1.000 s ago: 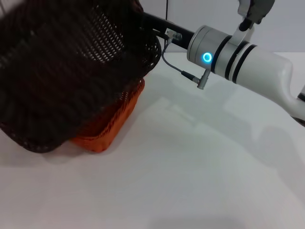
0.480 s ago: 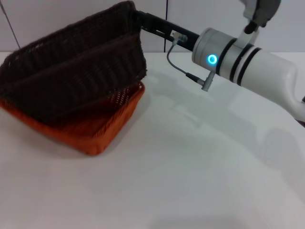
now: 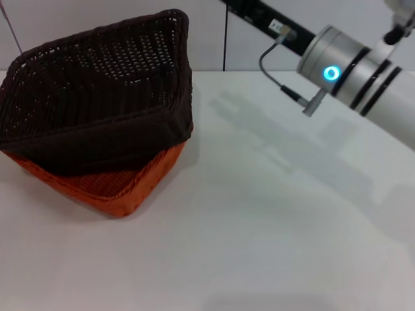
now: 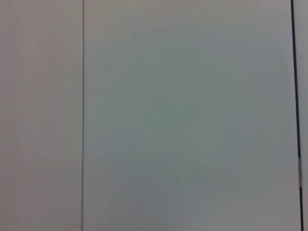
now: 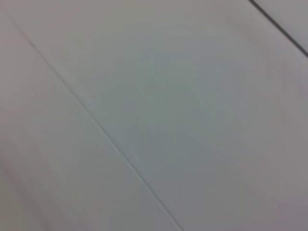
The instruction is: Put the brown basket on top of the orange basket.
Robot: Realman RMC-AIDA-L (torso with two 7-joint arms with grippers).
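Note:
The brown basket [image 3: 97,84] sits on top of the orange basket [image 3: 120,188] at the left of the white table, nested into it and tilted, its far right corner raised. Only the orange basket's near side and corner show beneath it. My right arm reaches in from the upper right; the black body of my right gripper [image 3: 249,11] is up in the air, to the right of the baskets and apart from them, and runs off the top edge of the head view. My left gripper is out of view. Both wrist views show only pale wall panels.
The white table [image 3: 259,227] stretches to the right and front of the baskets. My right arm's white forearm with its blue light [image 3: 332,73] hangs over the table's far right. A pale panelled wall [image 3: 214,39] stands behind.
The brown basket has come down from a raised tilt and settled onto the orange basket. My right gripper has let go of its rim and moved up and to the right, away from it.

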